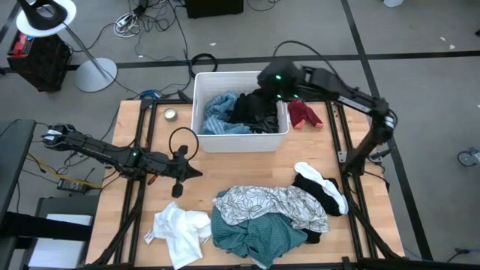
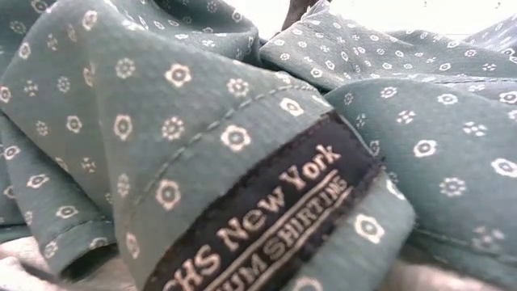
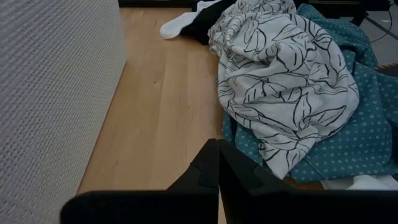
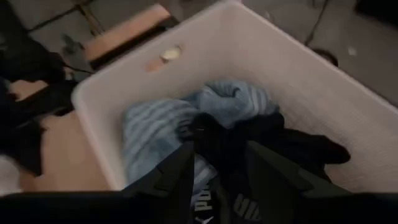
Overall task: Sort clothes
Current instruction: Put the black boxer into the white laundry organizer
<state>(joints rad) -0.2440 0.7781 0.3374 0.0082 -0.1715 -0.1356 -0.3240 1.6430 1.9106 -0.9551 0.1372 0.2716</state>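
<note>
The right claw (image 4: 214,168) hangs over the bin (image 1: 201,112), fingers spread, with a black garment (image 4: 267,140) directly below and partly between them, lying on the light blue one (image 4: 155,134); white letters on the black cloth read only in part ("PUM…"). The left claw (image 3: 217,180) waits pressed together beside the bin wall, the leaf-print garment (image 3: 280,81) and teal shirt (image 3: 354,137) just ahead. All are soft, light and limp, best pinched at a raised fold; the teal shirt's label (image 2: 275,218) reads "…HS New York".

Table (image 1: 127,225): pale wood, smooth matt grain. Bin (image 1: 202,142): white plastic, finely textured wall. Teal garment (image 2: 97,105): woven cloth with a stitched label. Leaf-print garment (image 3: 280,81): soft, creased cloth.
</note>
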